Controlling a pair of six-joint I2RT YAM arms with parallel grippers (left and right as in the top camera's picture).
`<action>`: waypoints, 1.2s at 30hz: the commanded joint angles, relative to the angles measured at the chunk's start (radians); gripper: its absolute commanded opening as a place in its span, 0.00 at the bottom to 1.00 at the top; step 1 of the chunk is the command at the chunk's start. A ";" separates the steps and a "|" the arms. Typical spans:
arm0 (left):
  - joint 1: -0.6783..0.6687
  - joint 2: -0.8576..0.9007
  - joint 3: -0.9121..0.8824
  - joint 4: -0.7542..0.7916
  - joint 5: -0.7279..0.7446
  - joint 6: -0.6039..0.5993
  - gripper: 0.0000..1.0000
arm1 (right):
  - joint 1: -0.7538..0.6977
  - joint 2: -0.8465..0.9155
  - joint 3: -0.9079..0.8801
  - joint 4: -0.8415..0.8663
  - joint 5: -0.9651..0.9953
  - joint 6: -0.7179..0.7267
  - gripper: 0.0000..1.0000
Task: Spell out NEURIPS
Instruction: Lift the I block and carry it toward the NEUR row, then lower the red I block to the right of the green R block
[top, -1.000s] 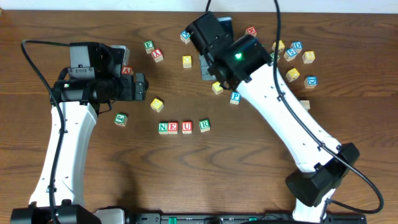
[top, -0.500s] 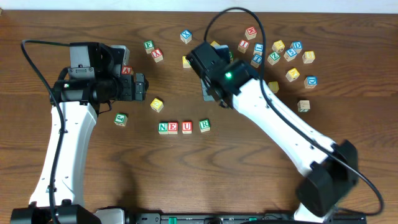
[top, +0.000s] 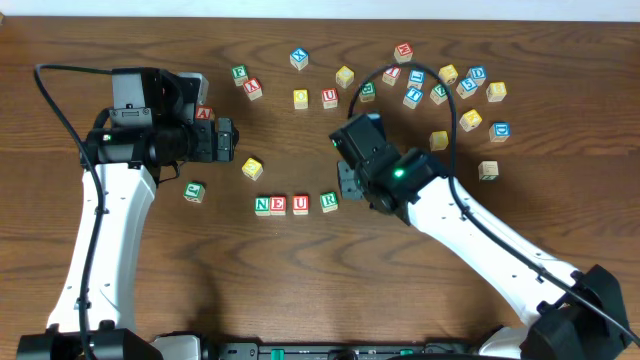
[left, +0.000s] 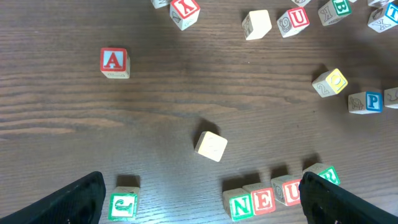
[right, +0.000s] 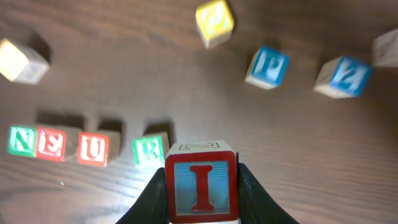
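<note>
Four cubes stand in a row near the table's middle: green N, red E, red U, green R. My right gripper is shut on the red I cube and holds it above the table just right of the R. From overhead the right gripper hides the I. The blue P cube lies further back, beside a yellow cube. I cannot read an S on any cube. My left gripper hangs open and empty left of the row.
Loose cubes lie around the left gripper: a red A, a yellow one, a green one. Several more spread along the back and in a cluster at the back right.
My right arm has swung from the back cluster toward the front, bringing its cube down beside the R. The left arm has not moved.
</note>
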 joint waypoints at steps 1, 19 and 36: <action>0.002 0.001 0.023 0.000 0.014 0.021 0.98 | 0.001 -0.003 -0.042 0.024 -0.047 0.015 0.06; 0.002 0.001 0.023 0.000 0.014 0.021 0.98 | -0.021 0.023 -0.046 -0.033 -0.076 0.033 0.09; 0.002 0.001 0.023 0.000 0.014 0.021 0.98 | -0.042 0.150 -0.045 0.012 -0.131 0.032 0.08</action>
